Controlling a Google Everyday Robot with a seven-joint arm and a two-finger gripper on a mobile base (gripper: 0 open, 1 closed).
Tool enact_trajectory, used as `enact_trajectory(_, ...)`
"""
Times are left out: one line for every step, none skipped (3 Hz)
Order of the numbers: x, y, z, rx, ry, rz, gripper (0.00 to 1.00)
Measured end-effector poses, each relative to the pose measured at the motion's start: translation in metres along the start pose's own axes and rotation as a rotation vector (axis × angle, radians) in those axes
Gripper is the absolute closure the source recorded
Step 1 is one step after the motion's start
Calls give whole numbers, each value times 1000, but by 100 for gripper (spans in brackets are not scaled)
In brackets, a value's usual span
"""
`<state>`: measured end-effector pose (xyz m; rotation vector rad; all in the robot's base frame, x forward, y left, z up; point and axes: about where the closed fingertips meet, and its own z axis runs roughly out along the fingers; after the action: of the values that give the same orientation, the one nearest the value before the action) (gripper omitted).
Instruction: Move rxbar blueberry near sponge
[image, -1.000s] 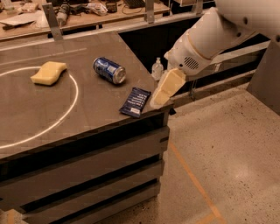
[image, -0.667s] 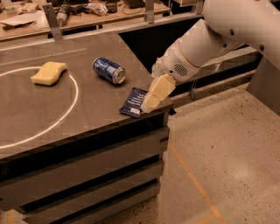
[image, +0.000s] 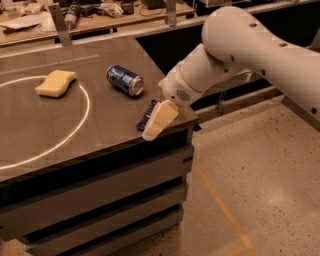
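The rxbar blueberry (image: 147, 113) is a flat dark navy wrapper lying near the table's front right corner. Only its left edge shows, because my gripper (image: 158, 122) sits over it and hides the rest. I cannot tell whether the gripper touches the bar. The sponge (image: 56, 82) is a pale yellow block lying at the far left of the table, inside the white circle line. It is well apart from the bar.
A blue soda can (image: 125, 80) lies on its side between the sponge and the bar, just behind the gripper. The table's right edge (image: 192, 122) and front edge are right next to the bar. A cluttered bench (image: 30, 22) runs along the back.
My arm has swung left and the gripper has come from the bar's right side to over it, covering most of the wrapper. The bar, can and sponge have not moved.
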<state>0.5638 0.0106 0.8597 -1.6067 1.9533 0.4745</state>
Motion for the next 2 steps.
enact_trajectory(1,1,25,-28,20,0,1)
enact_trajectory(5,-3,37,-34,41,13,5)
